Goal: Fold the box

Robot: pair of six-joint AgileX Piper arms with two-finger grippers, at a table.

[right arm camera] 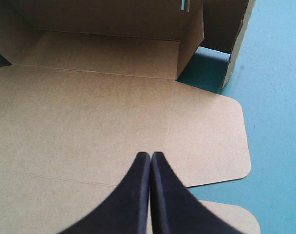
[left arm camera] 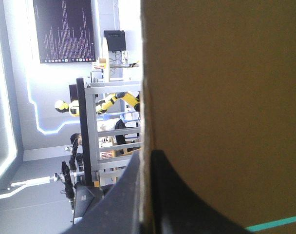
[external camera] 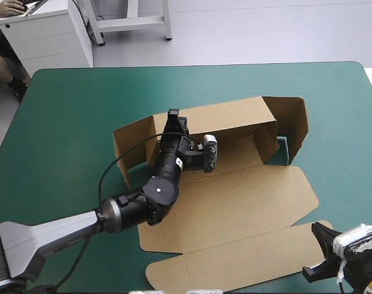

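The brown box (external camera: 235, 196) lies mid-table with its back wall (external camera: 229, 119) and both side walls raised and its lid flat toward the front. My left gripper (external camera: 172, 117) reaches from inside to the top edge of the back wall. In the left wrist view that gripper (left arm camera: 147, 153) is shut on the box (left arm camera: 221, 97), the board's edge between the black fingers. My right gripper (external camera: 323, 236) sits at the front right corner by the lid's flap. In the right wrist view it (right arm camera: 150, 155) is shut and empty, well above the flat lid (right arm camera: 89, 112).
The right side wall (external camera: 294, 122) stands angled outward, with a strip of teal-green cover (right arm camera: 206, 68) showing behind it. Bare cover (external camera: 63, 122) stretches left of the box and more (right arm camera: 279, 97) to its right. A white cabinet (external camera: 45, 33) stands beyond the far left corner.
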